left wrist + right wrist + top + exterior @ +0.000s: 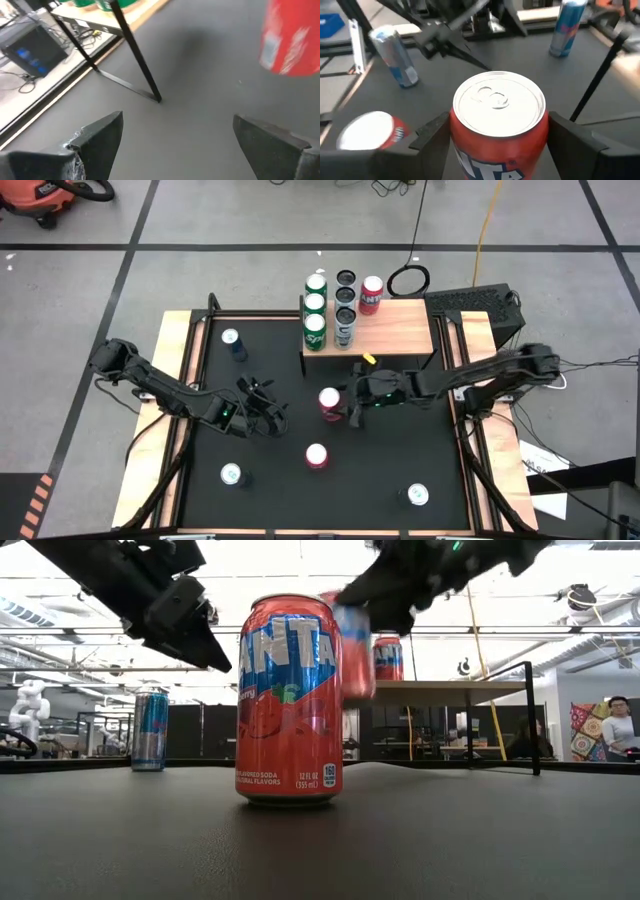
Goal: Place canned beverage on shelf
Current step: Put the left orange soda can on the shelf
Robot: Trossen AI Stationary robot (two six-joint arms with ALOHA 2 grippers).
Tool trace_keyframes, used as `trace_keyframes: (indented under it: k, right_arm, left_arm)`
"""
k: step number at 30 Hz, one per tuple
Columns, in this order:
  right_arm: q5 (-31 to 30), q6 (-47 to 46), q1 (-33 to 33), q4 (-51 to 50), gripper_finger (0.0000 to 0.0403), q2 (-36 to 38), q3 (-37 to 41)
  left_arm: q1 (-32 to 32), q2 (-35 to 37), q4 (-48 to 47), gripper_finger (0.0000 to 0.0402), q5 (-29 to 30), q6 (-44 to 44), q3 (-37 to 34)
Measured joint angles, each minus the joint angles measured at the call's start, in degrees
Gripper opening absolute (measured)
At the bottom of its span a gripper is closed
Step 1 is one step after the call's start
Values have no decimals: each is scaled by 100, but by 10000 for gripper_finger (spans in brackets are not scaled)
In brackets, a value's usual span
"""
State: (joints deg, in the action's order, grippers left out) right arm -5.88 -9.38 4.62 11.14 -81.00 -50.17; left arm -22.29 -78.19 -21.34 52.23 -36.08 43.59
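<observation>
My right gripper point(335, 404) is shut on a red Fanta can point(497, 125) over the middle of the black mat, in front of the shelf. The shelf point(395, 328) is a light-wood plank on thin black legs at the mat's far side. It carries green cans point(314, 305), silver-grey cans point(346, 298) and a red can point(372, 292). A second red Fanta can point(290, 700) stands on its base nearer the front. My left gripper point(265, 408) is open and empty to the left of the held can, and its wrist view point(177, 142) shows only bare mat between the fingers. My right gripper pinches the red can's round wall point(462, 145) between its two fingers point(432, 135), on opposite sides just below the top rim. The fingers come level from the table's right side. The can stays upright, silver top up, lifted clear of the mat in the low view point(356, 650).
Blue cans stand on the mat at the far left point(232, 340), near left point(231, 474) and near right point(417, 495). The mat point(280, 360) has a raised wooden frame point(175, 350). A black shelf leg point(140, 60) stands close ahead of my left gripper.
</observation>
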Motion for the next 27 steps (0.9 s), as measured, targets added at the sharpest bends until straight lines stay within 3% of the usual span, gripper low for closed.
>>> trace_keyframes:
  k: [6,14,21,27]
  right_arm:
    - [-36,93,-217,-967,267,1107,0]
    - [-1416,344,-526,-2288,267,2215,-2]
    - [-1334,673,-1188,-2303,267,2622,-2]
    - [-1074,1015,-2162,-2090,268,2560,-2]
  left_arm:
    - [3,-48,172,371,198,-106,0]
    - [3,-199,485,371,220,126,2]
    - [7,-408,809,371,203,391,0]
    - [7,-437,916,371,90,561,0]
